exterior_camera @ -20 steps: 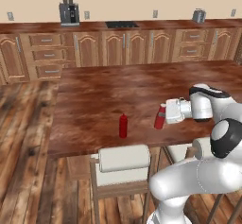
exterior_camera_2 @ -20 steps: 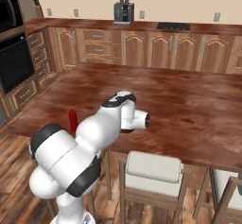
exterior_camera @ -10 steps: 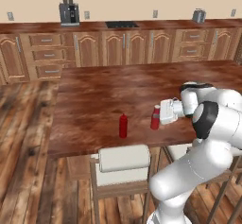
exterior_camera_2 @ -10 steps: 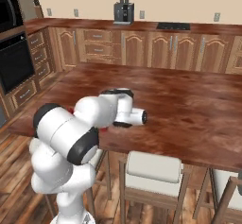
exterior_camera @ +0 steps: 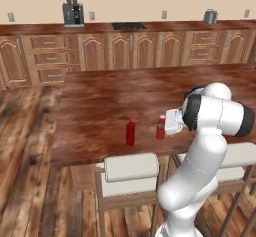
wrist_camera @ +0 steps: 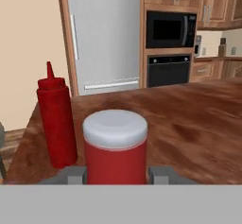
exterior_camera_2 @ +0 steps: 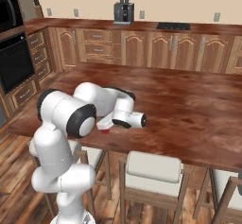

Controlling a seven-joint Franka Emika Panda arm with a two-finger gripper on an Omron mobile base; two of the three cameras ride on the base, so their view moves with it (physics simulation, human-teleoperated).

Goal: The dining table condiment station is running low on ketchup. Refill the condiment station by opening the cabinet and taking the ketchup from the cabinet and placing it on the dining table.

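Ketchup point(exterior_camera: 160, 129): stood upright on the dining table point(exterior_camera: 115, 96) near its front edge, white cap on top; in the hand view point(wrist_camera: 115, 147) sat close up between the two finger tips.
Gripper point(exterior_camera: 167, 123): held level at the bottle's side, fingers point(wrist_camera: 163, 174) flanking the bottle's middle; could not tell whether clamped on it or just let go, contact hidden at the picture's lower edge.
Gripper, right base view point(exterior_camera_2: 105, 124): mostly hidden behind the arm's own links, a sliver of red just under it.
All-red bottle point(exterior_camera: 130, 133): upright on the same table, just beside the ketchup, apart from it; in the hand view point(wrist_camera: 57, 119) left of the ketchup, taller, pointed nozzle.
Stools point(exterior_camera: 133, 173): tucked at the table's near edge.
Refrigerator point(wrist_camera: 106, 36): beyond the table end, with wall oven point(wrist_camera: 168, 69) beside it.
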